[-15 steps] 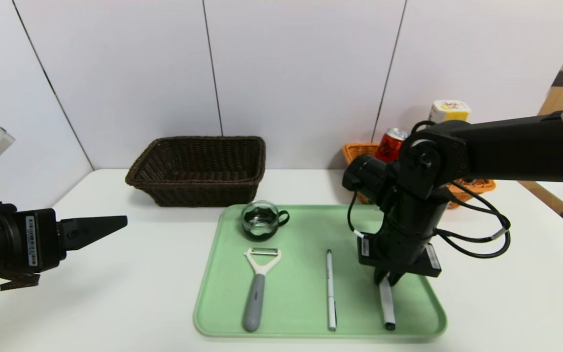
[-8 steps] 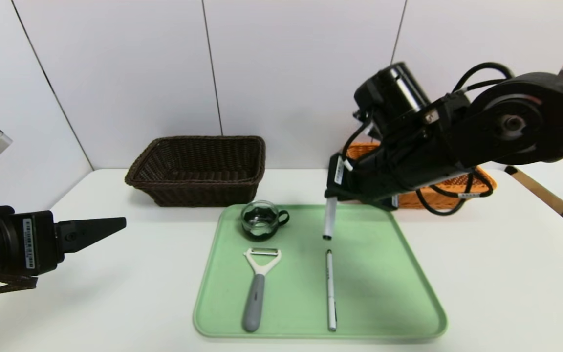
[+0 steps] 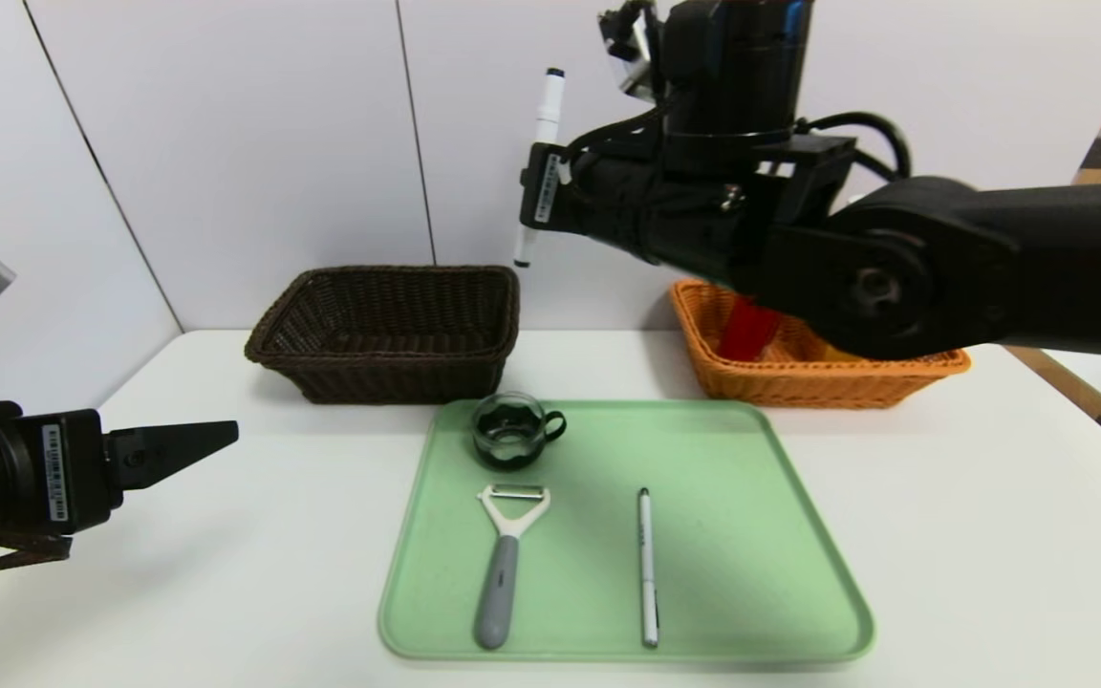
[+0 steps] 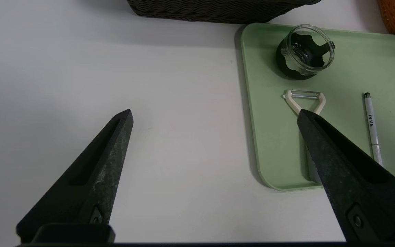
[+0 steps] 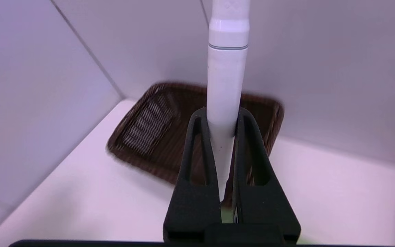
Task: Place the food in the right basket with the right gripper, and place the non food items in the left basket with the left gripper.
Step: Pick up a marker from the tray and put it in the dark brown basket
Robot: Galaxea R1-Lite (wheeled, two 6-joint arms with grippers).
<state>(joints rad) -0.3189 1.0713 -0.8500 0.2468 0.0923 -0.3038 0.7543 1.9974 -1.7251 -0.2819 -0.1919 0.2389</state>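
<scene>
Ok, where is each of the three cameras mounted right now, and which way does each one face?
Head: up on the torso, looking down at the green tray, both arms showing; the right gripper holds the marker aloft.
Left wrist: low over the table, facing the tray past the open left gripper.
Right wrist: raised, facing the dark basket past fingers clamping the marker.
Shared: head and left wrist both show the cup, peeler and pen.

**me:** ok so from my seat the tray sits front and centre on the table. On it, the cup is at the back left, the peeler in front of it, the pen to the peeler's right.

**buddy:** baskets?

**me:** both behind the tray. Left basket back left, right basket back right with the can in it. The marker is up in the air near upright, above the left basket's right end.
</scene>
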